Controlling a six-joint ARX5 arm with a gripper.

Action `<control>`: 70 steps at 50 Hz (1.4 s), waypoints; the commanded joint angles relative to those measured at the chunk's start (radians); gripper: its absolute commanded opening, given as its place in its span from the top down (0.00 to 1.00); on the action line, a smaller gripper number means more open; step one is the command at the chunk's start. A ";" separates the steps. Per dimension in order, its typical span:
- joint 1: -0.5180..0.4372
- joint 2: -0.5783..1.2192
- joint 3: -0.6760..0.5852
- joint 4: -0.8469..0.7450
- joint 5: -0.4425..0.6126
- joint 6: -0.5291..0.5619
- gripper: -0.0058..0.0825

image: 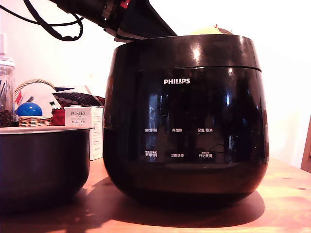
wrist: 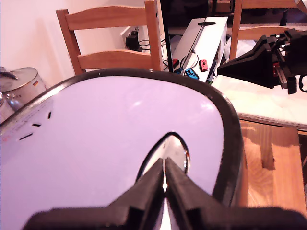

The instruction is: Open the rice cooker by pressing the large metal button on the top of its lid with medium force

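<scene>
From the exterior view I see the rice cooker [image: 187,116] filling most of the frame on the wooden table [image: 286,199], its lid [image: 187,51] down; the lid's top is hidden from that low angle. My arm [image: 121,17] is cut off by the frame's upper edge. In the wrist view the claw [wrist: 164,179] is clenched, tips together over the metal button [wrist: 175,151] (partly covered, contact unclear). A plain black pot [image: 41,162] sits near the cooker at the exterior view's left; bare table lies at its right.
</scene>
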 commanded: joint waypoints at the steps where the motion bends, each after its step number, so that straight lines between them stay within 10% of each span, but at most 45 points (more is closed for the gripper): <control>1: 0.000 0.096 -0.090 -0.082 -0.029 0.005 0.96; 35: 0.000 -0.052 -0.090 0.360 -0.032 -0.217 0.96; 70: 0.240 -0.282 -0.090 0.214 -0.319 -0.213 0.96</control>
